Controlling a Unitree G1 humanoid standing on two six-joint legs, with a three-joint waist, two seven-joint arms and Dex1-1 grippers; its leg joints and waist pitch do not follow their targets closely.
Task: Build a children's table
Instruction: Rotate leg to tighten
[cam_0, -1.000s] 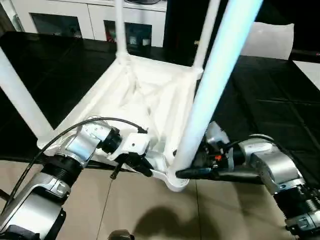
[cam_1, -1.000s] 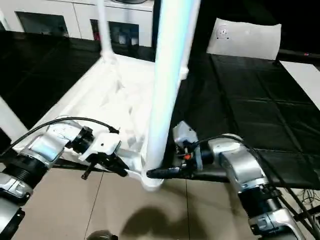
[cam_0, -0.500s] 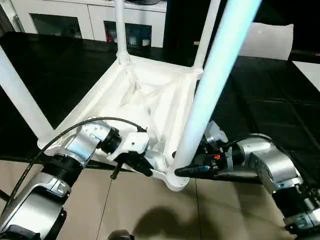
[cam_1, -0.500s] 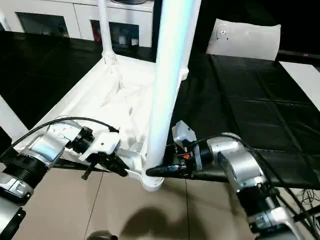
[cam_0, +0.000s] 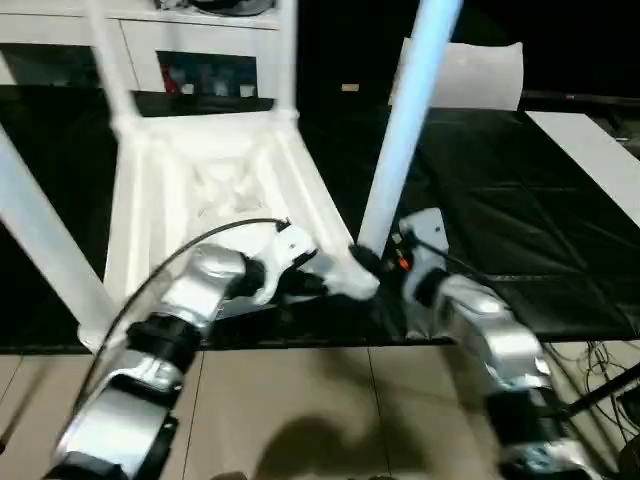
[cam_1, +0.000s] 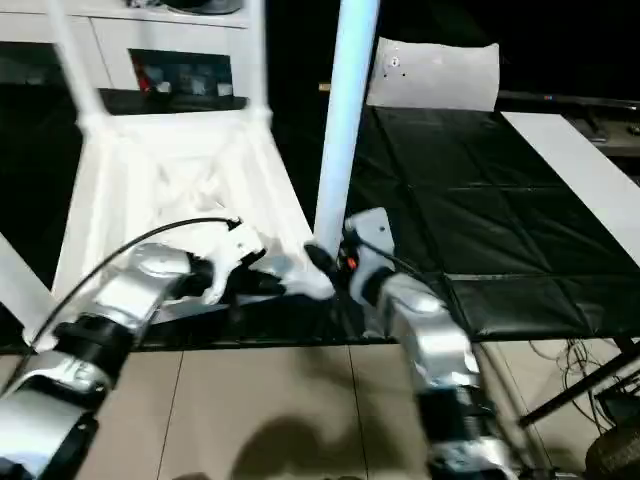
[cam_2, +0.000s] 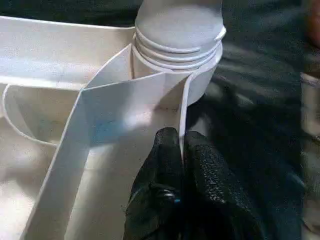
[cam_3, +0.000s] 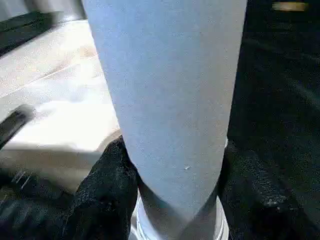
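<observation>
The right end effector (cam_3: 172, 200) closed around the upright leg (cam_0: 400, 150) at its socket (cam_2: 172, 85); left end effector (cam_2: 182, 150) pinches the adjacent rib (cam_2: 182, 115).

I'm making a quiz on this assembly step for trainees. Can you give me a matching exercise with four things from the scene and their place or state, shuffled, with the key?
Things
1. left gripper
2. right gripper
3. white plastic square table top with ribbed underside
4. white cushion-like bag

Places or states
A. lying upside down on the dark mat, legs pointing up
B. at the far edge of the mat, behind the table
C. fingers either side of the nearest long white round leg, at its base
D. pinching a thin rib beside the corner socket

Pairs: 1-D, 2-C, 3-A, 4-B
</observation>
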